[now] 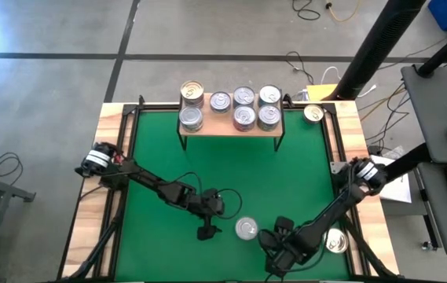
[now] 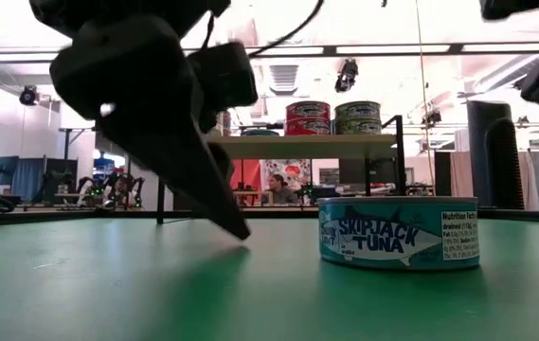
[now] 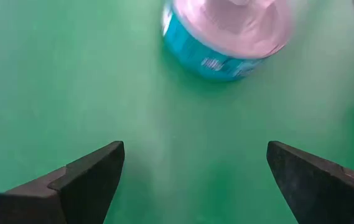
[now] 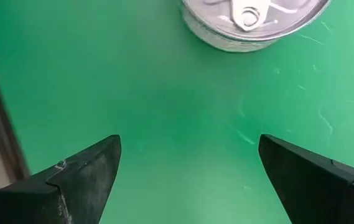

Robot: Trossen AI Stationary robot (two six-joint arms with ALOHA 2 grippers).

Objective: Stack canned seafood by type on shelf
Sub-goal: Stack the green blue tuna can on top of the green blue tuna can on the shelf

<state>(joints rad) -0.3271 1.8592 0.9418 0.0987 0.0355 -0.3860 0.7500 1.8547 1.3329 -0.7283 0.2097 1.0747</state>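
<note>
Standing on thin black legs at the far edge of the green bench (image 1: 160,157), the shelf (image 1: 231,128) carries the sorted canned seafood: a two-high stack (image 1: 192,96) at its left end with one tin (image 1: 191,119) in front of it, then three tins in the back row (image 1: 243,97) and two more in the front row (image 1: 256,117). In the low view, red-sided (image 2: 308,117) and green-sided (image 2: 358,116) stacks show on the board.

One gold-topped tin (image 1: 313,113) sits on the green surface just beside the shelf's right end.

A single skipjack tuna tin (image 1: 247,229) with bluish sides stands upright on the green surface near the front edge, between the two arms.

Left pincer (image 1: 205,233): lowered close to the bench surface, just left of the skipjack tuna tin. Its fingers (image 3: 89,177) stand wide apart and hold nothing; the tin lies ahead of them, not between them.

Right pincer (image 1: 272,266): positioned near the front edge, to the right of and nearer the front than the same tin. Its fingers (image 4: 83,174) are likewise spread apart and empty, with a silver pull-tab lid (image 4: 251,18) visible ahead.

Another tin (image 1: 335,240) lies beside the right arm (image 1: 341,204), near the bench's right border.
</note>
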